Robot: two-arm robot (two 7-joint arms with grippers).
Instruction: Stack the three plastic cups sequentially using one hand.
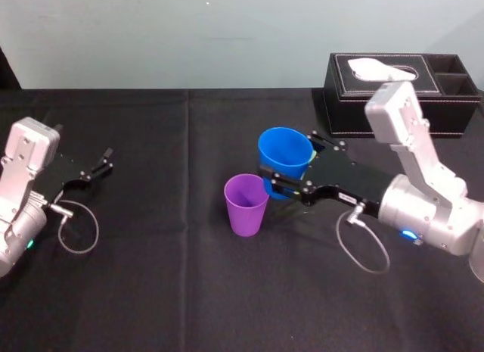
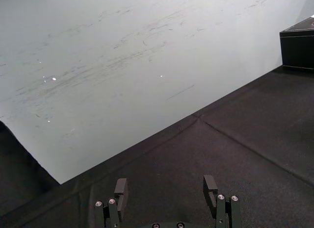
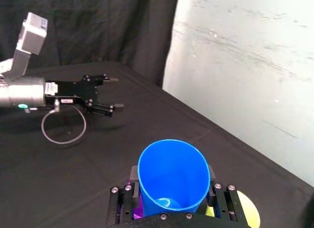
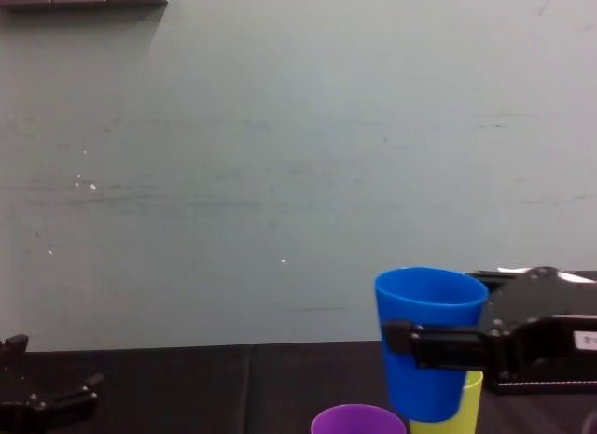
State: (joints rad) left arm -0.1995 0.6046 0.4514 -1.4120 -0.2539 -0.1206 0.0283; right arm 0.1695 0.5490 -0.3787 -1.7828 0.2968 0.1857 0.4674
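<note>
Three cups, one raised. The left pincer [image 1: 102,163] hangs spread open over the tabletop's [image 1: 151,276] far left. The purple cup [image 1: 246,204] stands mid-table. The right pincer [image 1: 293,169] clamps the blue cup [image 1: 285,149] aloft, with the yellow-green cup [image 4: 472,397] close by and lower. A tilted, off-centre descent could topple either standing cup.

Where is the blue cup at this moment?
In the head view the blue cup is right of centre, gripped by the right pincer, just to the right of the purple cup, with the black tissue box behind it.
</note>
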